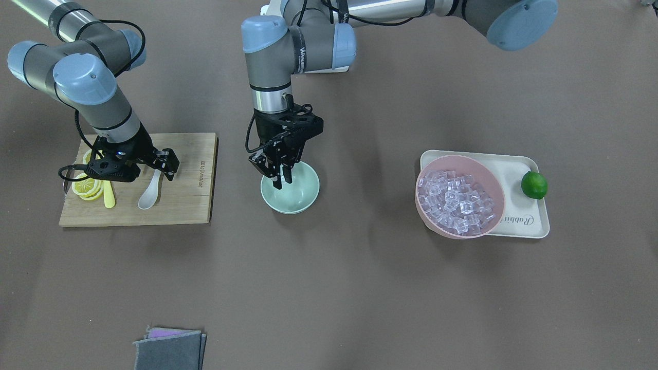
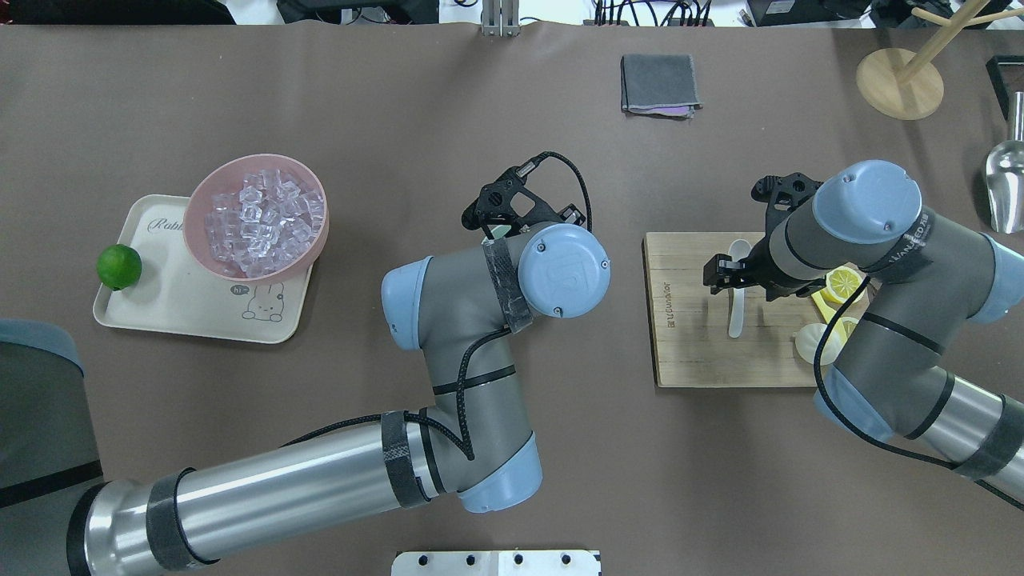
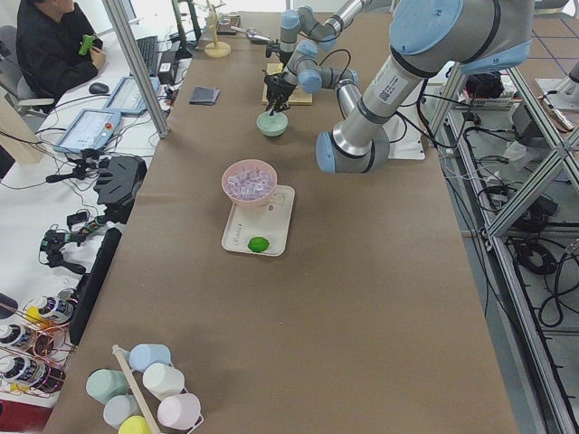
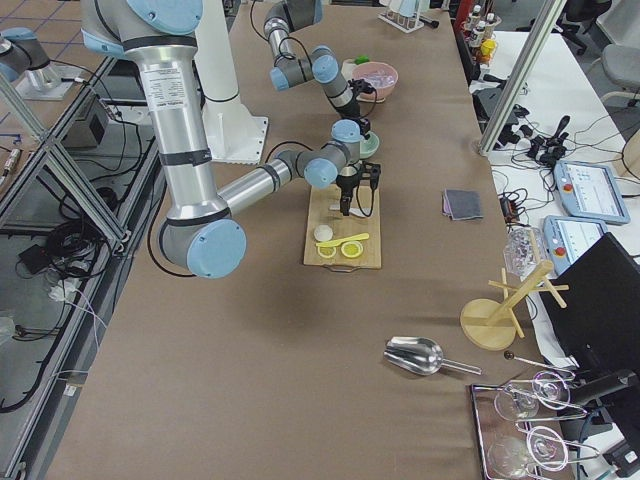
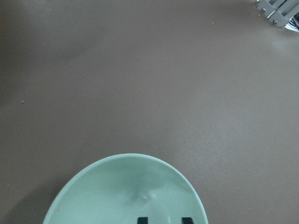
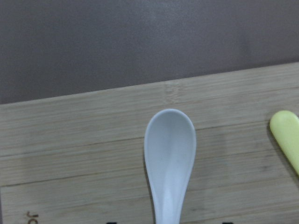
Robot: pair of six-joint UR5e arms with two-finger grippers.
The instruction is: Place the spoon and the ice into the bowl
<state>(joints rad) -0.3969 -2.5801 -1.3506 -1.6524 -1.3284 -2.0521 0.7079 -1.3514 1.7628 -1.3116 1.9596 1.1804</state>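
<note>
ice (image 2: 256, 216): clear cubes heaped in the pink bowl (image 2: 190, 232) on a cream tray (image 2: 160, 308), well off to the left of the left pincer (image 1: 282, 179); a lime (image 2: 119, 266) sits at the tray's outer end.
left pincer: hangs tips-down over the inside of the bowl (image 1: 300, 200), fingers mostly closed, most likely on something.
bowl: straight under the left pincer. The overhead view hides nearly all of it beneath the wrist, while the front view shows it whole. The left wrist view shows two dark fingertips (image 5: 142, 220) with mint floor between them, and a faint glint I cannot identify.
spoon (image 1: 147, 198): flat on the wooden board (image 1: 185, 205), scoop ahead of the right pincer (image 1: 168, 167), handle running back between its fingers.
right pincer: spread astride the handle. Only the right wrist view shows both tips wide of it; contact cannot be told.
yellow knife (image 6: 286, 135): just beside the spoon, on the right pincer's right.
</note>
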